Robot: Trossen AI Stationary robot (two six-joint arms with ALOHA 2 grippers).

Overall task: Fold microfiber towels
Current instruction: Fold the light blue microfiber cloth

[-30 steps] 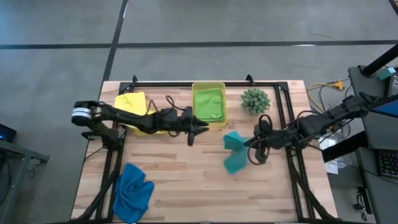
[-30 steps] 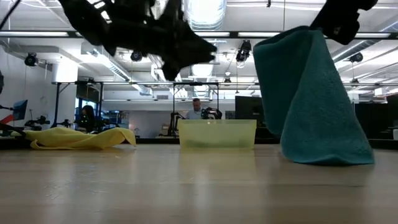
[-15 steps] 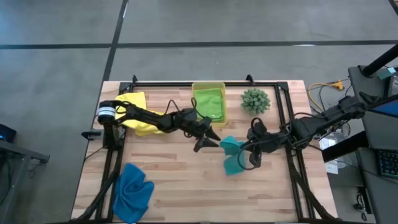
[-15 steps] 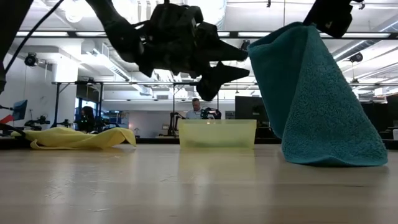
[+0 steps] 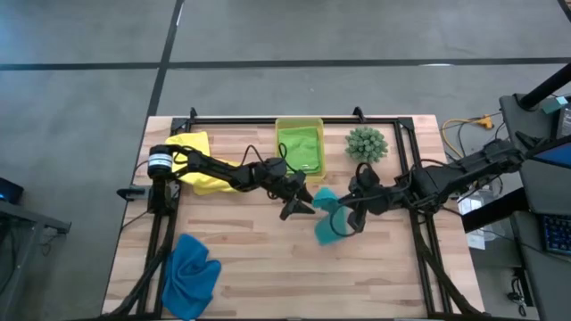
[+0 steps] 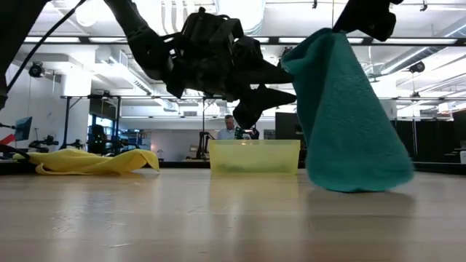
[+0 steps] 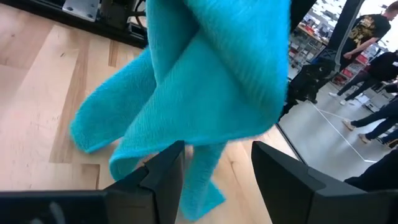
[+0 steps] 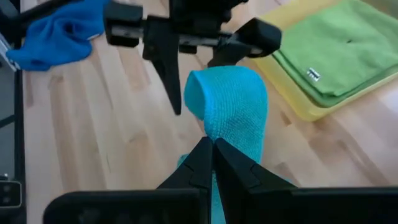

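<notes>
The teal towel (image 5: 326, 225) hangs from my right gripper (image 5: 345, 212) at the table's middle, and its lower end (image 6: 357, 182) rests on the wood. My right gripper (image 8: 211, 151) is shut on it. My left gripper (image 5: 303, 203) is open right beside the towel's left side. In the left wrist view its fingers (image 7: 163, 171) stand on either side of a hanging part of the towel (image 7: 205, 87). The yellow towel (image 5: 192, 156) lies bunched at the far left. The royal blue towel (image 5: 190, 272) lies crumpled at the near left. The lime green towel (image 5: 299, 147) lies folded in the bin (image 5: 300, 122). My right gripper pinches the teal towel at its upper part (image 8: 219, 138) between its two fingers. A rounded fold (image 8: 227, 93) bulges out beyond the fingertips. The fingers come from the table's right. The towel hangs slack below them. Whether my left gripper touches the towel, I cannot tell.
The translucent yellow-green bin (image 6: 255, 156) stands at the far middle. A small spiky green plant (image 5: 366, 143) stands to its right. Black frame rails (image 5: 406, 152) run along the table's sides and far edge. Bare wood lies at the near middle.
My left gripper has gone from in front of the bin toward the table's right, up to the teal towel, staying open. My right gripper has gone a little toward the table's left with the towel, whose lower end has slid left along the table.
</notes>
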